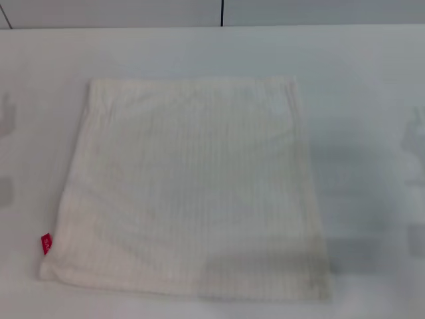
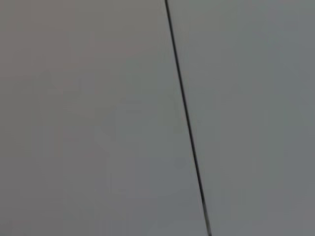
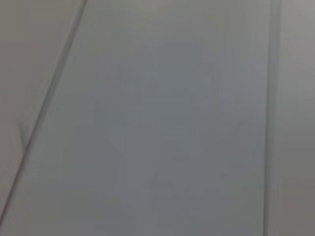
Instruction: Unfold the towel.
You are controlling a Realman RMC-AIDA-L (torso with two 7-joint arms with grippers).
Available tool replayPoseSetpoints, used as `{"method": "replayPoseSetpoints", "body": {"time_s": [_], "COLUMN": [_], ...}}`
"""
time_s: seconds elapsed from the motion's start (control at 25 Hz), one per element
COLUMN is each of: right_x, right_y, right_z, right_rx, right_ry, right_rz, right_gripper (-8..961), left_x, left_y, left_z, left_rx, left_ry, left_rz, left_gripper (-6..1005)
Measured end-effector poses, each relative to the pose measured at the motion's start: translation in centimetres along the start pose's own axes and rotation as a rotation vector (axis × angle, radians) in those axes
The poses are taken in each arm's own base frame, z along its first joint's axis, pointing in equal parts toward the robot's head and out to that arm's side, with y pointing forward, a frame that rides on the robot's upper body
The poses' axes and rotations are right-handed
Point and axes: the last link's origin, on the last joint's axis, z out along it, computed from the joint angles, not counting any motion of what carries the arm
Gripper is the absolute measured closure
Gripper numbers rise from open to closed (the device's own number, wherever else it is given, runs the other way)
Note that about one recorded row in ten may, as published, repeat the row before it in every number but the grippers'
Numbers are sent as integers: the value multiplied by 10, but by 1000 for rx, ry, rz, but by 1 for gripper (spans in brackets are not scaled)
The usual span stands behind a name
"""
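Observation:
The towel (image 1: 189,189) is a large cream-white, roughly square cloth with faint ribbed stripes. It lies spread flat on the white table (image 1: 372,80) in the head view. A small red tag (image 1: 46,243) sits at its near left corner. Neither gripper shows in any view. The left wrist view and the right wrist view show only plain grey surface with a dark seam line.
The table's far edge (image 1: 212,26) runs along the top of the head view, with a grey wall and a dark vertical seam (image 1: 222,12) behind it. Faint shadows fall on the table at the left and right edges.

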Motion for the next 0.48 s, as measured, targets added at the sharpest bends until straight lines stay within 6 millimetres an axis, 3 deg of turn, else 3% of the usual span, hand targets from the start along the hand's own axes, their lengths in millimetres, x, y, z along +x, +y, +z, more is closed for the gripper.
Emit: {"method": "replayPoseSetpoints", "body": {"time_s": [0.36,0.44,0.48], "right_x": [15,17,18], "right_y": [7,8,9], "right_z": [-9,-9,-9], "right_rx": [-59,-65,-67], "right_ry": [106,121,129], "right_rz": [-10,-10,-10], "right_gripper": [822,628,590], "left_x": [-9,-11,-12], "left_y": [-5,-5,-4], "left_z": [-11,-14,-15], "left_rx": [4,0,-3], "left_ry": [-33,-41,-44], "left_rz": [6,7,9], "left_gripper": [352,352,352]}}
